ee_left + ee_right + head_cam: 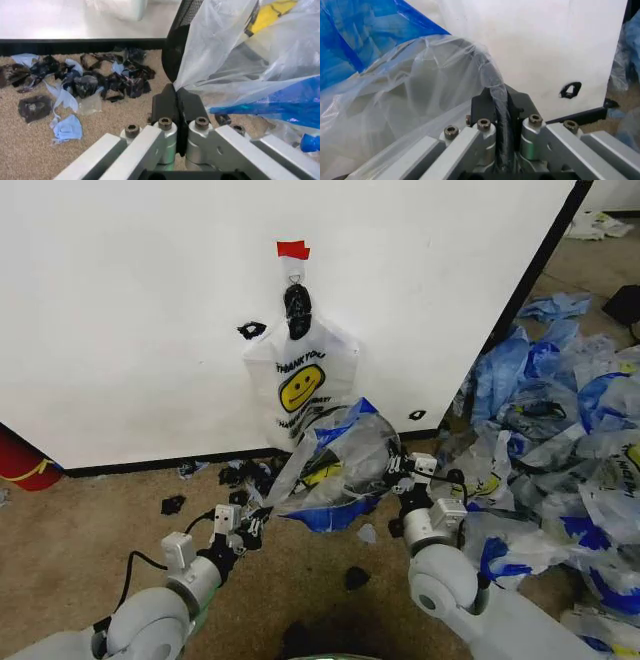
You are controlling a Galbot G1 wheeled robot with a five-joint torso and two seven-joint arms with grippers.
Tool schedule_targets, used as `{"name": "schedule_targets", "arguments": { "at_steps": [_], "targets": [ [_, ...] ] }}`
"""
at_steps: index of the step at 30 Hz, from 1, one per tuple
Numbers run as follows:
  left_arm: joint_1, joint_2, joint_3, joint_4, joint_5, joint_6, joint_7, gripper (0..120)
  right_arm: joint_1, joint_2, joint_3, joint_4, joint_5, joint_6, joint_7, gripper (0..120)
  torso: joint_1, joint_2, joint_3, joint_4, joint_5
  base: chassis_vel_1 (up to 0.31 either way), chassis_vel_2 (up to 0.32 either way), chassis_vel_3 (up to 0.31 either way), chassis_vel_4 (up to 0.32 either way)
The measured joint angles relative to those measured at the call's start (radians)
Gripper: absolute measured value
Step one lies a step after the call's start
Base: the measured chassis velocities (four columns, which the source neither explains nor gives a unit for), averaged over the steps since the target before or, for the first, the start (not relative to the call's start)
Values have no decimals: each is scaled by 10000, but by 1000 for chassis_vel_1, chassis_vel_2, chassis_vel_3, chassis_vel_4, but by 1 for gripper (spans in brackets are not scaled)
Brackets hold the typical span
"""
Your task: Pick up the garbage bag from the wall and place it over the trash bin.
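The garbage bag [340,475], translucent with blue patches and a bit of yellow print, is stretched between my two grippers low in front of the wall [150,300]. My left gripper [260,522] is shut on one edge of the bag [225,56], its fingers [167,101] pinching the plastic. On the opposite edge [420,93], my right gripper [394,470] is shut, with the film running between its fingers [492,99]. The black mesh trash bin [175,48] stands just behind the left gripper, the bag draped against and over its side.
A smiley bag [300,380] with a black knot hangs from the hook [295,277] under red tape [293,249]. A big pile of loose bags [560,430] lies to the right. Black and blue scraps [75,82] litter the carpet [90,530].
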Motion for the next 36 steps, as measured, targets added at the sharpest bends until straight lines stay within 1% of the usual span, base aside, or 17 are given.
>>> {"name": "schedule_targets", "arguments": {
  "at_steps": [5,6,7,8,9,15,16,20,21,24,25,27,29,30,31,33,36],
  "targets": [
    [-27,-50,-37,-48,137,-114,30,0,1,27,-19,-4,2,-9,4,1,0,0,0,0,-1,0,0,0,0],
    [-70,-55,-66,-129,102,-117,48,3,3,35,-24,-22,2,-10,3,1,0,0,0,0,0,0,0,0,0],
    [-70,-55,-66,-129,102,-117,48,3,3,35,-24,-22,2,-10,3,1,0,0,0,0,0,0,0,0,0],
    [-117,-72,-95,-207,60,-118,65,8,10,48,-36,-43,1,-10,3,1,0,0,0,0,1,0,0,0,0],
    [-142,-92,-112,-255,29,-118,79,10,14,63,-48,-62,0,-10,2,1,0,0,0,0,1,0,0,0,0],
    [-169,-372,-243,-802,-230,-65,125,36,83,174,-301,-165,-2,-16,11,1,0,0,0,0,0,0,0,0,0],
    [-169,-372,-243,-802,-230,-65,125,36,83,174,-301,-165,-2,-16,11,1,0,0,0,0,0,0,0,0,0],
    [21,-350,-373,-988,-217,-49,128,54,110,147,-361,-150,-1,-19,9,1,0,0,0,1,-1,0,0,0,0],
    [21,-350,-373,-988,-217,-49,128,54,110,147,-361,-150,-1,-19,9,1,0,0,0,1,-1,0,0,0,0],
    [241,-259,-627,-1062,-101,-26,129,65,75,98,-365,-133,-12,-19,-29,1,0,0,0,-1,-1,0,0,0,0],
    [407,-200,-824,-1094,30,16,131,71,49,82,-390,-133,-46,-14,-64,1,0,0,0,-1,0,0,0,0,0],
    [763,-109,-1242,-1141,238,87,132,80,6,83,-449,-133,-104,-1,-105,1,0,0,0,0,-1,0,0,0,0],
    [845,-92,-1328,-1159,280,102,128,81,-2,91,-463,-133,-113,1,-110,1,0,0,0,1,-1,0,0,0,0],
    [996,-71,-1451,-1226,363,112,91,88,-7,106,-480,-133,-140,3,-115,1,0,0,0,1,0,0,0,0,0],
    [1045,-68,-1485,-1258,388,113,72,88,-7,109,-481,-133,-148,3,-116,1,0,0,0,1,0,0,0,0,0],
    [1401,-89,-1737,-1598,453,173,-19,98,48,125,-483,-202,-292,68,-162,1,0,0,0,0,0,0,0,0,0],
    [1595,-165,-1906,-1906,471,232,-87,100,153,146,-431,-296,-395,175,-198,1,0,0,0,1,-1,0,0,0,0]
  ]
}}
